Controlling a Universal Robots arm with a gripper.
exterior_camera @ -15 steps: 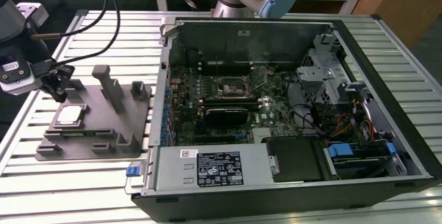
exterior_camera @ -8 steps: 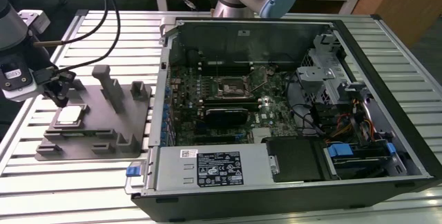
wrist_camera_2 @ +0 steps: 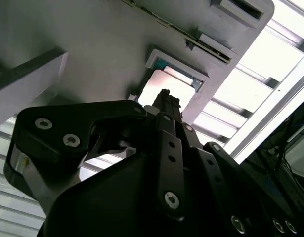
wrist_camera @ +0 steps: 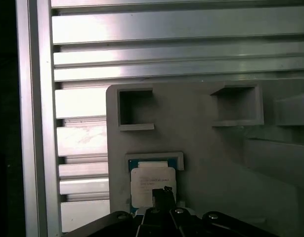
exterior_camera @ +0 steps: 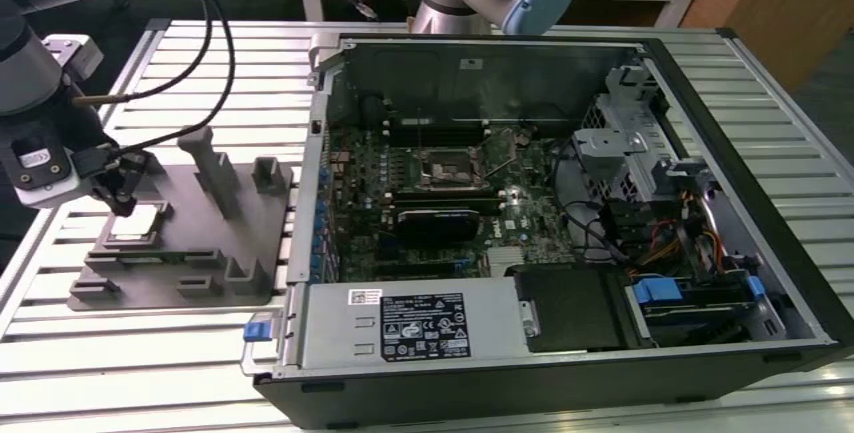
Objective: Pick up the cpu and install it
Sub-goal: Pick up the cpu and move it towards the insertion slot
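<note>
Arm leaned down over the grey tray, gripper just above the cpu; it was clenched, holding nothing.

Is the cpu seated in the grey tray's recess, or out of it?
In it: the cpu lies flat inside the framed recess of the grey tray, with the claw close over it.

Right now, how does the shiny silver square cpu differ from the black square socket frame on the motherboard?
The shiny silver square cpu is bright; the black square socket frame is dark. The cpu lies in the grey plastic tray; the socket frame sits on the green motherboard. The claw is close over the cpu, far from the socket frame. Both are square and flat.
</note>
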